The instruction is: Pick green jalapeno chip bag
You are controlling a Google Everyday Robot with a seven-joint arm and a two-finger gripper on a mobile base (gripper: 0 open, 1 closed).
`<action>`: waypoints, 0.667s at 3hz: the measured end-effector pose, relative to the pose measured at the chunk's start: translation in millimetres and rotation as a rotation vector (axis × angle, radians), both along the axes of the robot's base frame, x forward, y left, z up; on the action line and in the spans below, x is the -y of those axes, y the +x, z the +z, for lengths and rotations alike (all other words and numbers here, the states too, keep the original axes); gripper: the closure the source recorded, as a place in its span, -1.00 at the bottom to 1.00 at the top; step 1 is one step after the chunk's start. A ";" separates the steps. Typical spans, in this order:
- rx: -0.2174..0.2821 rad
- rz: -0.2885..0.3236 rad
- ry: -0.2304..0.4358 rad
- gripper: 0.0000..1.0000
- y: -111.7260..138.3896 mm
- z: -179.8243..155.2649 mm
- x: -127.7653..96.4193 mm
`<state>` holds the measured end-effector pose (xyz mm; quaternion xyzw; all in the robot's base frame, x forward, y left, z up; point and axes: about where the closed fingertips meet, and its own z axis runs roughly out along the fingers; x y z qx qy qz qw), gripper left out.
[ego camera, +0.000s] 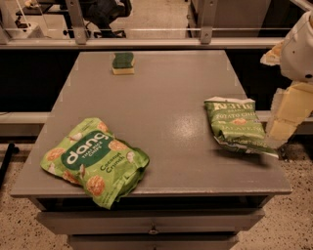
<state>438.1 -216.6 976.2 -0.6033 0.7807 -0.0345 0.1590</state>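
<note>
Office or lab space: grey drawer table (166, 107), office chair (105, 12) behind railing (146, 43), speckled floor (293, 222); hand (278, 142) at table's right edge.

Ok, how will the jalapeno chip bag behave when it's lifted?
Probably floppy: the jalapeno chip bag lies flat and crinkled, so it may sag from the held end. Likely light for its size, and its shiny film could slip. The tool is at the bag's corner by the table edge.

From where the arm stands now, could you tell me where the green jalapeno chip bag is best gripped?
Probably its right edge near the front corner, coming from the right. The green jalapeno chip bag lies flat and crinkled by the right side of the table, so that thin edge offers the likeliest pinch, and the hand sits beside it.
</note>
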 end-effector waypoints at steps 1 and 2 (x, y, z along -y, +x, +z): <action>0.013 0.011 0.012 -1.00 -0.9 3.5 -1.5; 0.027 0.026 0.051 -1.00 1.0 -3.8 -5.0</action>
